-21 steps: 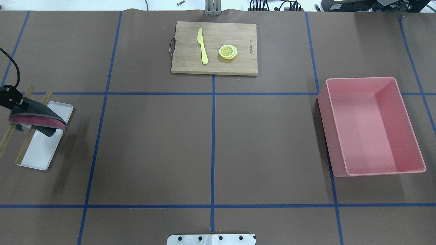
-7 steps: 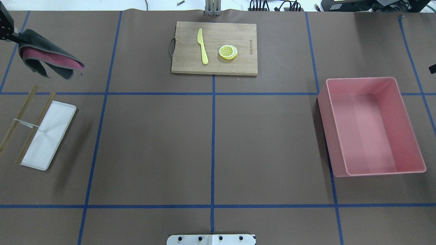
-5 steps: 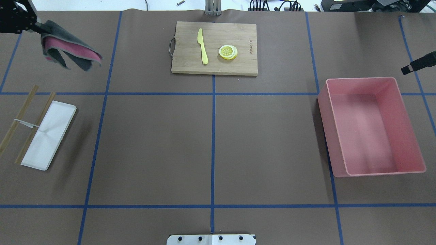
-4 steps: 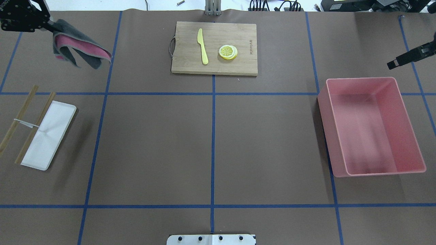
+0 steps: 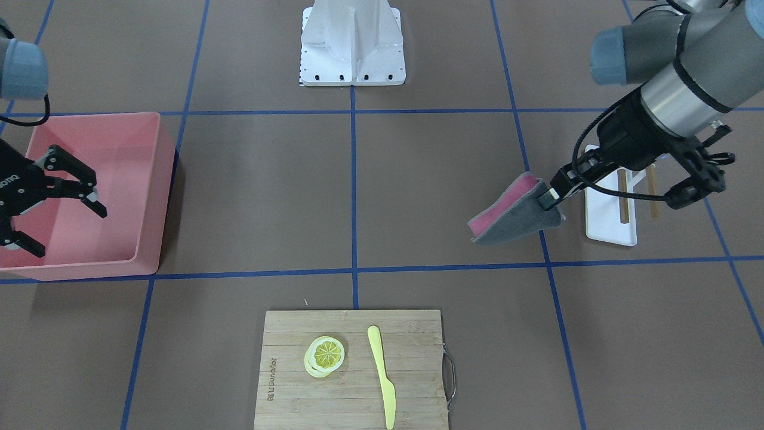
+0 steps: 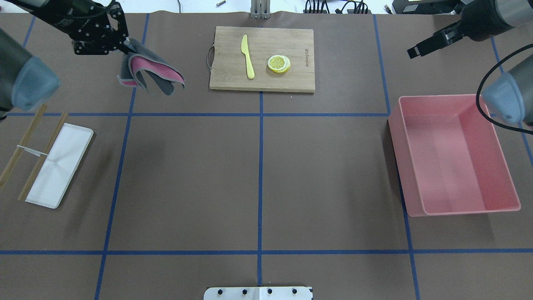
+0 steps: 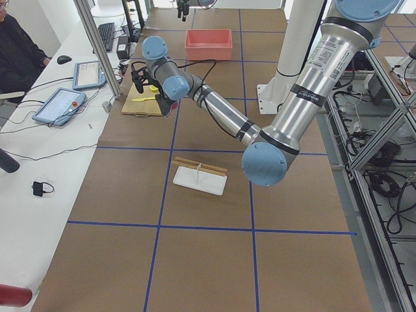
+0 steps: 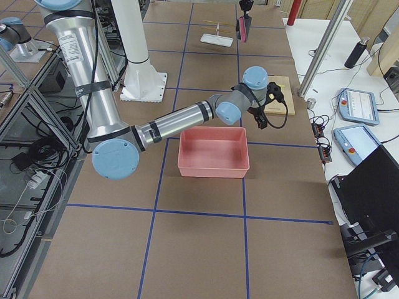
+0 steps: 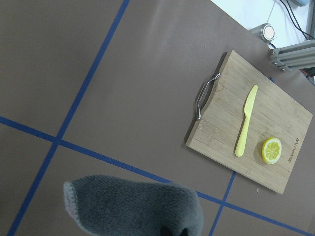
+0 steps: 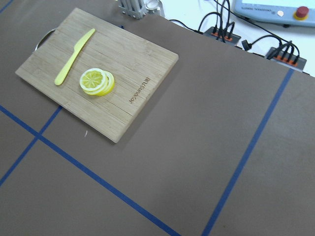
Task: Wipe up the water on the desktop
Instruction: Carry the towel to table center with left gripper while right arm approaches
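Note:
The desktop [image 6: 187, 175] is a matte brown surface with blue tape lines; I see no water on it in any view. My left gripper [image 6: 127, 46] is shut on a folded cloth [image 6: 152, 75], grey outside and pink inside. It holds the cloth in the air over the far left of the desktop, left of the cutting board. The cloth also shows in the front view [image 5: 510, 215] and at the bottom of the left wrist view [image 9: 133, 206]. My right gripper [image 5: 62, 224] is open and empty, raised near the pink bin.
A bamboo cutting board [image 6: 262, 81] at the far centre carries a yellow knife [image 6: 247, 56] and lemon slices [image 6: 279, 63]. A pink bin [image 6: 397, 137] stands at the right. A white tray [image 6: 58, 175] with a wooden rack [image 6: 25, 137] lies at the left.
My left gripper lifted the cloth off the rack over the white tray, carried it to the far edge, then right toward the cutting board. My right arm came into view at the far right.

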Available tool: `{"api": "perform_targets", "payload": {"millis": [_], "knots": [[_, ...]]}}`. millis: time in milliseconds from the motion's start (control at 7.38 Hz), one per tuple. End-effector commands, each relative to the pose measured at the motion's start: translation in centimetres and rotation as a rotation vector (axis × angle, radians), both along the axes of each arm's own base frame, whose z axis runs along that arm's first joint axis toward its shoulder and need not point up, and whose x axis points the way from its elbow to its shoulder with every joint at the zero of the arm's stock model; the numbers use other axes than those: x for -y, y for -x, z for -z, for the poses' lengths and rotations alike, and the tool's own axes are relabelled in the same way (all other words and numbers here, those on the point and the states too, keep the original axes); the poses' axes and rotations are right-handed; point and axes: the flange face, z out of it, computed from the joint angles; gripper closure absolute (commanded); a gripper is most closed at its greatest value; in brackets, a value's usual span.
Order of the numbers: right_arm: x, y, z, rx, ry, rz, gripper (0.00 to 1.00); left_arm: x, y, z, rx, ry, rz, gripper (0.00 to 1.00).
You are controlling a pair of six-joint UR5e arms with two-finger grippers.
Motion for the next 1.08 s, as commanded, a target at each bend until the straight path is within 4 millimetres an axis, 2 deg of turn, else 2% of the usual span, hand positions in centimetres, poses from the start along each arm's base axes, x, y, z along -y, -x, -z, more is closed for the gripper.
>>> {"api": "perform_targets", "payload": {"millis": [0, 271, 542, 812, 948], "knots": [[-2.1, 7.0, 6.6, 0.024, -0.122, 0.059, 0.00, -2.4, -5.4, 2.7, -0.015, -0.003, -0.046, 1.00], [-6.0, 13.6, 10.4, 0.049, -0.175, 0.084, 0.00, -4.1, -8.3, 5.4, -0.043, -0.025, -0.100, 1.00], [-8.6, 18.1, 11.9, 0.041, -0.219, 0.070, 0.00, -5.0, -10.0, 8.5, -0.080, 0.032, -0.092, 1.00], [-10.8, 21.1, 13.4, 0.050, -0.249, 0.086, 0.00, -5.7, -11.3, 10.5, -0.099, 0.043, -0.104, 1.00], [-11.6, 21.4, 13.8, 0.054, -0.263, 0.082, 0.00, -5.7, -11.6, 10.8, -0.101, 0.042, -0.107, 1.00]]}}
